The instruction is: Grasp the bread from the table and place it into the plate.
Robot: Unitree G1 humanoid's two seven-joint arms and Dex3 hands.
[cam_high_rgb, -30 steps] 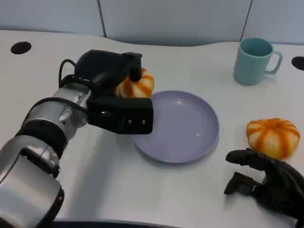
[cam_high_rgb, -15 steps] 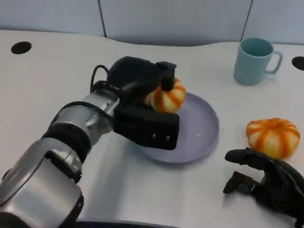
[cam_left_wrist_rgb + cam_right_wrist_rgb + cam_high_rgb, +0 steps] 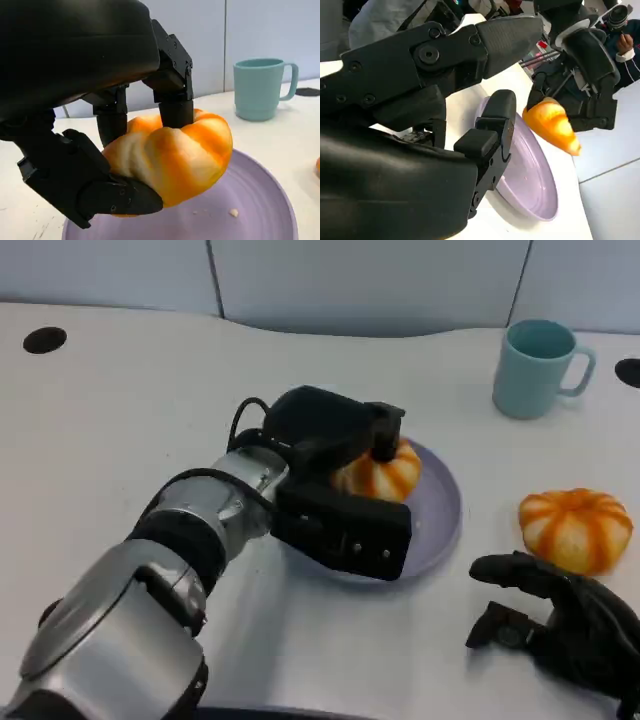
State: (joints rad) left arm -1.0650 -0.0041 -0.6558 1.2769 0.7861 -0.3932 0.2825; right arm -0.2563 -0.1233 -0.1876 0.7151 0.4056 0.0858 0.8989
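The bread point(image 3: 172, 155), an orange-and-white striped bun shaped like a small pumpkin, is held by the left hand point(image 3: 335, 465) over the lilac plate point(image 3: 440, 515). In the left wrist view the bun is seen gripped from above by black fingers point(image 3: 175, 100) and supported from below by another digit, and it is raised clear of the plate's floor point(image 3: 250, 210), where a small crumb point(image 3: 233, 212) is seen. In the head view it is placed above the plate's far central part.

Nearest the robot, at the lower right of the head view, the right hand point(image 3: 560, 625) is laid on the white table point(image 3: 120, 440), with its fingers loosely curled and apart and nothing held in them. Just beyond that hand, a second striped bun point(image 3: 575, 528) is seen on the table, to the right of the plate and apart from its rim.

Further back, a teal mug point(image 3: 538, 368) is stood upright near the far right of the table, its handle turned to the right. In the right wrist view, the held bread point(image 3: 551, 125) is shown above the plate point(image 3: 530, 185), and a person's sleeve point(image 3: 627, 42) is glimpsed past the table.
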